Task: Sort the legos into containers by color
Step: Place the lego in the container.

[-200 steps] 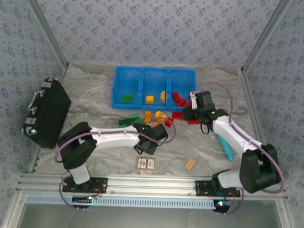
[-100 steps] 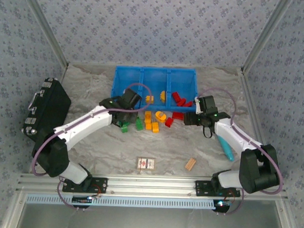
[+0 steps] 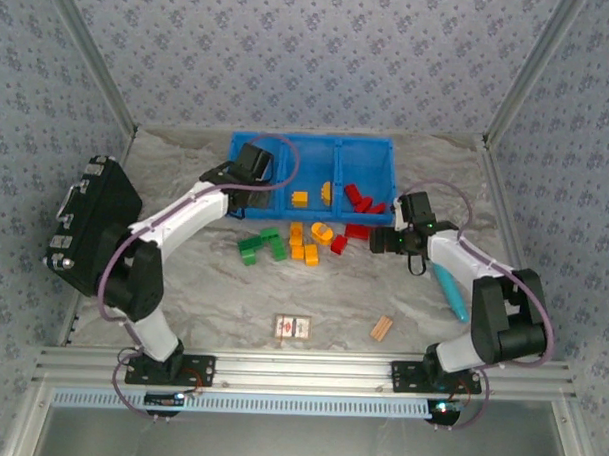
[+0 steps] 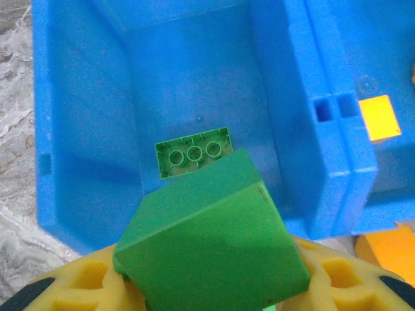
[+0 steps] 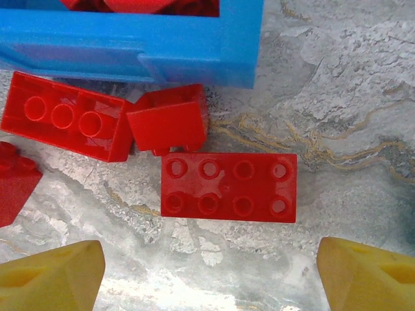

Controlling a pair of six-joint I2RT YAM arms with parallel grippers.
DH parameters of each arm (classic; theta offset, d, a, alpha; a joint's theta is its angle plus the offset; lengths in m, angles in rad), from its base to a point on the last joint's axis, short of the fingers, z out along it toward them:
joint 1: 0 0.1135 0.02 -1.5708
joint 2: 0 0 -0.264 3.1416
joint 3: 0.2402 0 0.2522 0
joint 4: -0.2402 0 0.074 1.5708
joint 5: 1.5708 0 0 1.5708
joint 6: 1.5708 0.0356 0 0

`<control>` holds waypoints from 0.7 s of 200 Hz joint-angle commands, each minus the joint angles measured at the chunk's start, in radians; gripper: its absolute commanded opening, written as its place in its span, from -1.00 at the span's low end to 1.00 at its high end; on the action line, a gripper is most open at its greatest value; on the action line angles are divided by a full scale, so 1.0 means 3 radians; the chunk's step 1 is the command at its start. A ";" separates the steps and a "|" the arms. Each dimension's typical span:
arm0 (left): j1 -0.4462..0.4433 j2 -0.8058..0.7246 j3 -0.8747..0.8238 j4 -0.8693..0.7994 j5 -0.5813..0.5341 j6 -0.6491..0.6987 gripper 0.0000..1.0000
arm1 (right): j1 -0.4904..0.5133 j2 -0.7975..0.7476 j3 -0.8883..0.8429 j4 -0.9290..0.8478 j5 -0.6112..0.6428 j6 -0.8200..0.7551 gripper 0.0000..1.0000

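— Why is the right gripper (image 5: 209, 275) spread wide?
— To fit round the flat red lego (image 5: 229, 186) in the middle of its view, I think.
— And the left gripper (image 4: 211, 288)?
— It's pinching a green lego (image 4: 211, 240) over the left blue bin (image 4: 84, 97). Green goes there.

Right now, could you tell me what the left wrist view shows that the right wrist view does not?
Left wrist: the left gripper clamps a green brick above a second green brick lying in the containers. Right wrist: the open right gripper hovers over a red eight-stud brick on the table. Shared: the containers' blue wall.
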 commanded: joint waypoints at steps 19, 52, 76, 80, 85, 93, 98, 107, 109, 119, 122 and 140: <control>0.0177 0.0123 0.0219 0.0082 0.0017 0.0107 -0.14 | -0.0043 0.0077 0.0096 -0.0026 -0.0129 -0.0029 0.76; 0.0275 0.0188 0.0315 0.0036 0.0035 0.0156 -0.02 | -0.0043 0.0164 0.0137 -0.0019 -0.0083 -0.0044 0.78; 0.0294 0.0252 0.0363 0.0022 0.0084 0.0182 0.04 | -0.0048 0.0251 0.0214 -0.0039 -0.0033 -0.0039 0.80; 0.0293 0.0263 0.0375 0.0020 0.0088 0.0196 0.04 | -0.0048 0.0278 0.0236 -0.0050 -0.0030 -0.0039 0.80; 0.0293 0.0278 0.0385 0.0015 0.0085 0.0202 0.05 | -0.0048 0.0314 0.0266 -0.0070 -0.0020 -0.0039 0.80; 0.0298 0.0302 0.0401 0.0010 0.0083 0.0213 0.06 | -0.0044 0.0368 0.0314 -0.0098 -0.0019 -0.0041 0.80; 0.0298 0.0316 0.0415 0.0018 0.0088 0.0220 0.06 | -0.0040 0.0401 0.0341 -0.0113 -0.0016 -0.0043 0.80; 0.0307 0.0339 0.0427 0.0024 0.0097 0.0228 0.07 | -0.0030 0.0455 0.0387 -0.0142 -0.0022 -0.0054 0.80; 0.0308 0.0345 0.0431 0.0025 0.0103 0.0232 0.07 | -0.0026 0.0468 0.0396 -0.0149 -0.0020 -0.0054 0.80; 0.0321 0.0379 0.0453 0.0031 0.0116 0.0238 0.09 | -0.0012 0.0515 0.0435 -0.0185 -0.0025 -0.0057 0.80; 0.0324 0.0387 0.0464 0.0029 0.0116 0.0238 0.10 | -0.0008 0.0530 0.0446 -0.0198 -0.0025 -0.0061 0.80; 0.0344 0.0458 0.0511 0.0034 0.0135 0.0249 0.15 | 0.0013 0.0602 0.0502 -0.0252 -0.0008 -0.0074 0.80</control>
